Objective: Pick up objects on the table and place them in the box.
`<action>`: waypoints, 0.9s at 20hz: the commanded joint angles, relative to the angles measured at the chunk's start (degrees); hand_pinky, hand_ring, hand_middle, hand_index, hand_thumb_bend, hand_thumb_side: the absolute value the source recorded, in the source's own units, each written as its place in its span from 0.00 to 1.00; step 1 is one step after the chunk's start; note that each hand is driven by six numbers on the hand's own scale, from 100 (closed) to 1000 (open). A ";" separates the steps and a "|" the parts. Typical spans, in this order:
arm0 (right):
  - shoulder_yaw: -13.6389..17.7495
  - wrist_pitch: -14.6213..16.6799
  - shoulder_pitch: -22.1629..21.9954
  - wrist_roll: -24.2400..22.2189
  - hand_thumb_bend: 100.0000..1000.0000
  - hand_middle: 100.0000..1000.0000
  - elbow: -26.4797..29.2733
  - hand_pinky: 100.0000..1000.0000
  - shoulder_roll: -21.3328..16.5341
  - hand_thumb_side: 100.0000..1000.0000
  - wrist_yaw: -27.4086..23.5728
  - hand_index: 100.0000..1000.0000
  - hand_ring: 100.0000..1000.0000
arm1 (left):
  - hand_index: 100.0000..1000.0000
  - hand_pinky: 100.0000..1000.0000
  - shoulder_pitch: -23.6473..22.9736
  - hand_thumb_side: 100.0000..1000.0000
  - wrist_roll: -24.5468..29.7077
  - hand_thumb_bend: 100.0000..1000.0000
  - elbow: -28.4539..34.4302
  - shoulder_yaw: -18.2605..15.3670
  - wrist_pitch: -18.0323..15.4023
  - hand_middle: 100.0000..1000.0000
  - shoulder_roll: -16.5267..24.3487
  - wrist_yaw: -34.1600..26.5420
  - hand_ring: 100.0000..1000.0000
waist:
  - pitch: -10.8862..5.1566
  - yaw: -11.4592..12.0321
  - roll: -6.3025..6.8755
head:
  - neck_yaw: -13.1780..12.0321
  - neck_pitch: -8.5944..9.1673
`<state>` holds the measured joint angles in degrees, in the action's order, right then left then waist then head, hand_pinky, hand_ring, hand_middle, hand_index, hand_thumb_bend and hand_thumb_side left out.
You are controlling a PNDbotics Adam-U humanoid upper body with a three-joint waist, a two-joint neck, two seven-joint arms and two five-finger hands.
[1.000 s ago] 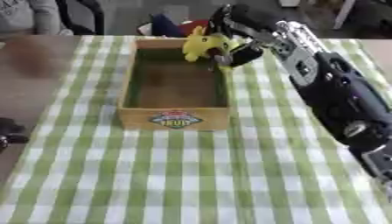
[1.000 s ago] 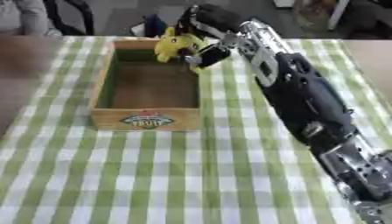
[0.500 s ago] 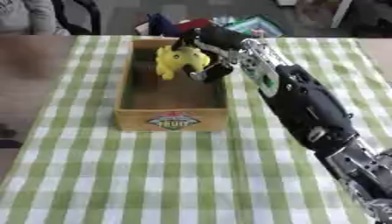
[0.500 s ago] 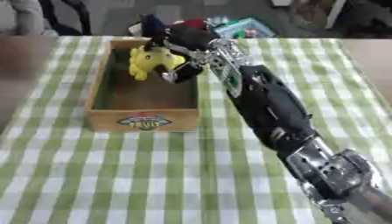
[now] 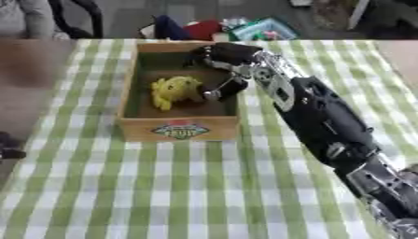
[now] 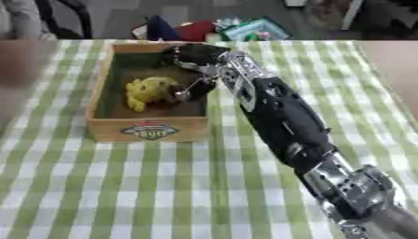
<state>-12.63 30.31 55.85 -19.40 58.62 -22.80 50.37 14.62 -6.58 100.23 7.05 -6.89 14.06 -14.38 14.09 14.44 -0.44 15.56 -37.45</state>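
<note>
A yellow soft toy (image 5: 174, 91) lies on the floor of the wooden box (image 5: 179, 129), which carries a fruit label on its front wall. My right hand (image 5: 222, 55) reaches in over the box's far right corner, at the end of the black arm coming from the lower right. One finger (image 5: 225, 87) points down beside the toy's right side, touching or almost touching it. The other fingers look relaxed and hold nothing. A dark shape at the left edge, seemingly my left hand (image 5: 6, 145), shows only in part.
The table wears a green and white checked cloth (image 5: 163, 186). Behind its far edge lie blue, red and teal things (image 5: 245, 29). A person's sleeve (image 5: 24, 18) shows at the far left corner. My right forearm (image 5: 326, 121) crosses the table's right half.
My right hand carried the yellow toy from the box's far right rim down into the box. The toy now lies on the box floor, out of the fingers.
</note>
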 commanded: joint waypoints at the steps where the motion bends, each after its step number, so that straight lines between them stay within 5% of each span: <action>1: 0.98 -0.80 0.45 0.62 0.00 0.78 4.26 0.63 -2.86 0.12 -5.03 0.86 0.78 | 0.41 0.48 0.15 0.60 -0.41 0.00 0.97 -0.64 -0.11 0.49 0.63 0.22 0.54 | -1.30 -0.66 0.26 | -0.67 0.33; 8: 2.33 -4.99 -3.05 2.64 0.00 0.69 15.91 0.51 -7.73 0.12 -21.66 0.80 0.70 | 0.41 0.48 -0.71 0.60 -1.22 0.00 0.75 -1.50 -0.39 0.49 1.05 0.61 0.54 | -1.88 -3.70 0.11 | -2.81 -0.22; 18: 6.38 -15.18 -17.85 6.15 0.00 0.58 36.13 0.42 -13.85 0.22 -44.27 0.73 0.62 | 0.41 0.48 -1.65 0.60 -2.79 0.00 0.51 -2.95 -0.88 0.49 1.33 1.15 0.54 | -1.80 -8.27 0.35 | -6.40 -0.06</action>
<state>-7.61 16.25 37.47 -13.84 91.67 -34.51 8.54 12.65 -9.03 100.18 4.76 -7.69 14.15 -13.55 13.26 6.06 -0.17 9.59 -37.71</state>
